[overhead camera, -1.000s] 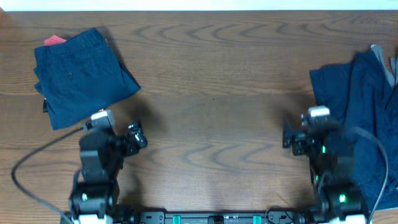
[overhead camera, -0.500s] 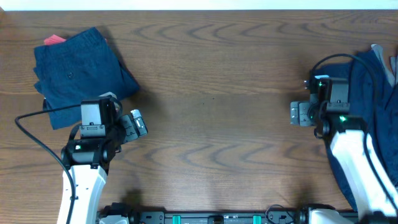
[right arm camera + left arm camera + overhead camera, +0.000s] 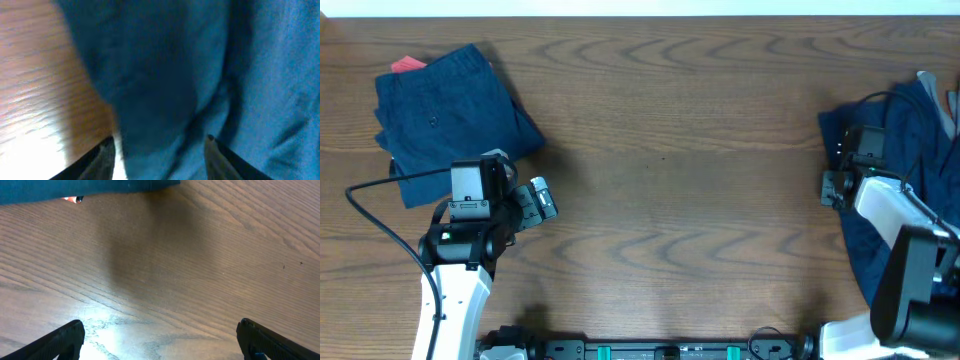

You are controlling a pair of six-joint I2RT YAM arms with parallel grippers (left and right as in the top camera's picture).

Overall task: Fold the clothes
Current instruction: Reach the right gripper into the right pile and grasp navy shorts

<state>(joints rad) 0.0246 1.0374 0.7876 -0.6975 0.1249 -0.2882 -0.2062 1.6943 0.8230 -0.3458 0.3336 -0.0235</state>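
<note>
Right gripper [image 3: 834,187], jaws apart, has swung over the clothes [image 3: 908,130] at right edge, seemingly ready to grasp; left gripper [image 3: 538,198] hangs spread.

Bare table [image 3: 670,200] lies between folded stack [image 3: 445,120] and unfolded pile [image 3: 917,150].

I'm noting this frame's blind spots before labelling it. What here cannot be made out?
1. Blue pile, overhead: cut off by the right edge and partly covered by the right arm; garment type unclear.
2. Right claw, right wrist view: blurred, so contact with the cloth is unclear.
3. Red item, overhead: mostly hidden under the folded blue garment; only a corner shows.
</note>
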